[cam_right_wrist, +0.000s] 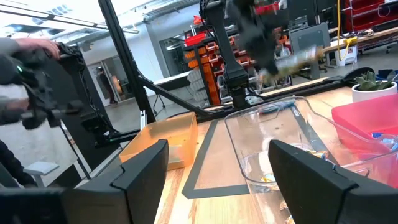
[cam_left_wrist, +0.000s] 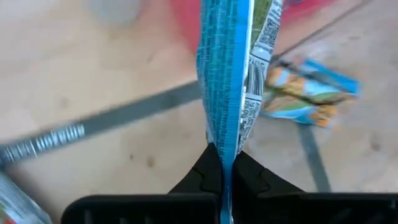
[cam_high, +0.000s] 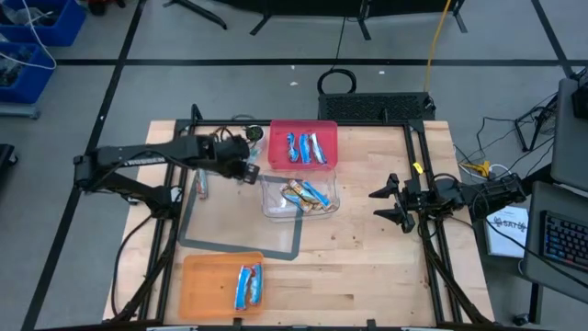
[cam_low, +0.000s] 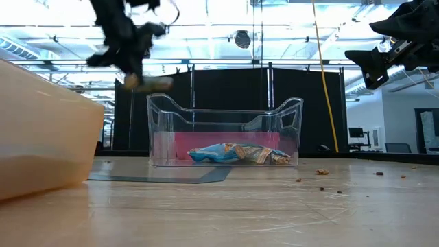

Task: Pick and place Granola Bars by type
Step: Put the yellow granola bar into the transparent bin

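My left gripper (cam_high: 248,172) hangs above the table, just left of the clear bin (cam_high: 300,197), shut on a blue and white granola bar (cam_left_wrist: 225,81). The low view shows that bar (cam_low: 148,84) well above the table. More bars lie in the clear bin (cam_low: 236,154), in the red tray (cam_high: 304,147) and in the orange tray (cam_high: 246,285). One bar (cam_high: 199,184) lies flat on the table at the left. My right gripper (cam_high: 388,203) waits open at the table's right side, holding nothing. My left gripper pinches one end of the blue and white bar (cam_left_wrist: 225,163) between its two fingers, with the flat wrapper edge-on in the gap. The fingers slant steeply down. The bar sticks out beyond the fingertips, lifted clear of the table.
A dark outlined mat (cam_high: 241,230) lies under the clear bin. A small white cup (cam_high: 253,134) stands by the red tray's left end. Bare wood lies between the bins and my right gripper. Crumbs (cam_low: 321,172) dot the table.
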You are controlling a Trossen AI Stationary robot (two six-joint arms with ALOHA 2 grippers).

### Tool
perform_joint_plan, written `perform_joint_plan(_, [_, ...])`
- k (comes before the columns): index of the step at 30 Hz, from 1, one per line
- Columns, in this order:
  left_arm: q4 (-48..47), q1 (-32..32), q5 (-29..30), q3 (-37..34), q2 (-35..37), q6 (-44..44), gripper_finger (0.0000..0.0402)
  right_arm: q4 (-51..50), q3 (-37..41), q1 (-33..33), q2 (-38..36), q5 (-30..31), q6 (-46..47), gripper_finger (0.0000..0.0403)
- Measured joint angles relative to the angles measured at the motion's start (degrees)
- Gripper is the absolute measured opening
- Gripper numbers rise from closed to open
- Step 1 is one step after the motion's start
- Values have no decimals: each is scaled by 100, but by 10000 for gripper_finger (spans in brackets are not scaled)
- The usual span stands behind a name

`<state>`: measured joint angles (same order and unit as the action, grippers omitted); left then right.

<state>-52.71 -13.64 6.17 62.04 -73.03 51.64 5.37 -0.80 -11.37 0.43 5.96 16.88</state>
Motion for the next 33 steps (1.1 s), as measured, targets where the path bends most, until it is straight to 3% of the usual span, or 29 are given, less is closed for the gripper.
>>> perform_joint_plan(16, [-1021, -160, 72, 2451, -366, -2989, 7, 2, -2, -1, 1, -1, 1, 267])
perform_joint_plan(21, [-1627, -241, -205, 3135, -637, -3977, 7, 15, -7, 1, 0, 0, 0, 267])
perform_joint_plan(33, [-3155, -248, -118, 4596, -1409, -5738, 7, 0, -7, 1, 2, 0, 2, 267])
